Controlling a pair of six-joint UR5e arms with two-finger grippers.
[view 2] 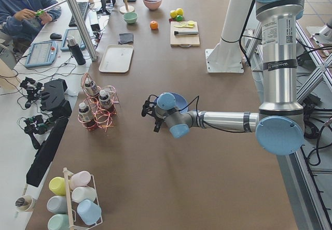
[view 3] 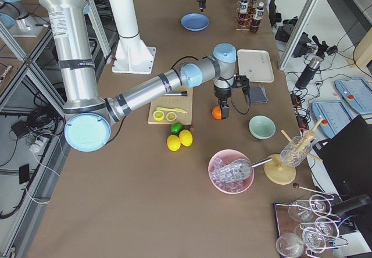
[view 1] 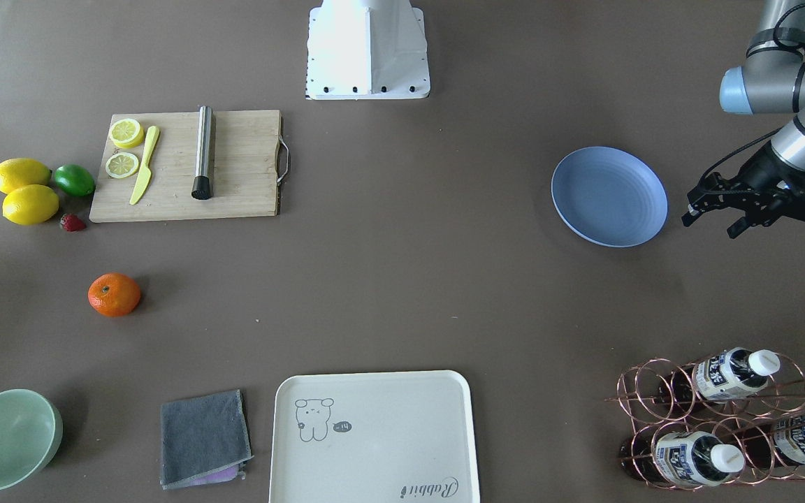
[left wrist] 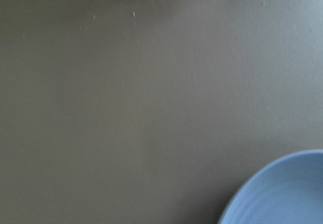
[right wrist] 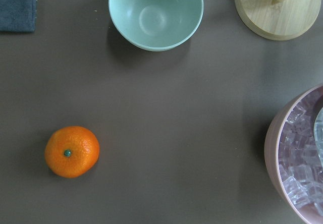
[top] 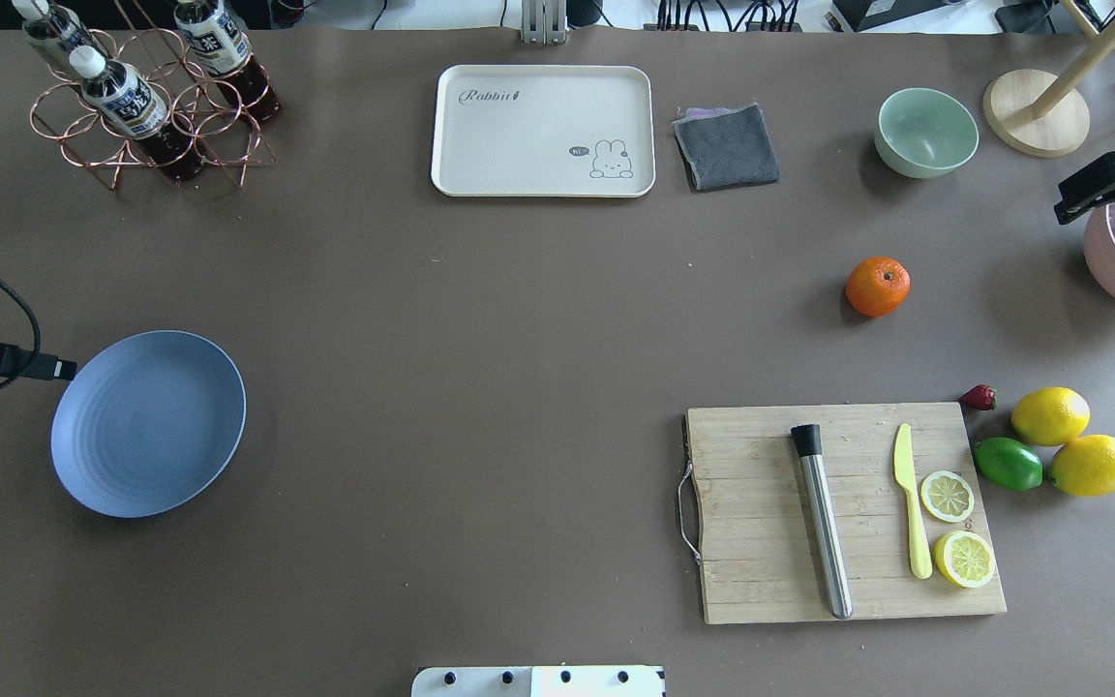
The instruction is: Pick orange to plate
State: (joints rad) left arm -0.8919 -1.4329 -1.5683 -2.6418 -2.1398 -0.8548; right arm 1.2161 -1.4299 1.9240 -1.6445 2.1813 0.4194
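While the orange (top: pixel 877 287) sits on the desk (top: pixel 480 387) beyond the cutting board (top: pixel 751 503), this looks like the approach. The right gripper (top: pixel 1090 189) hovers past the board's far corner, released. The left gripper (view 1: pixel 713 218), released, is moving. Next it should centre and descend.

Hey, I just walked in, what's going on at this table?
A two-arm robot is meant to move the orange to the blue plate. The orange sits untouched on the table, and the plate is empty. The right tool hangs above the table near the orange; the left tool is open beside the plate.
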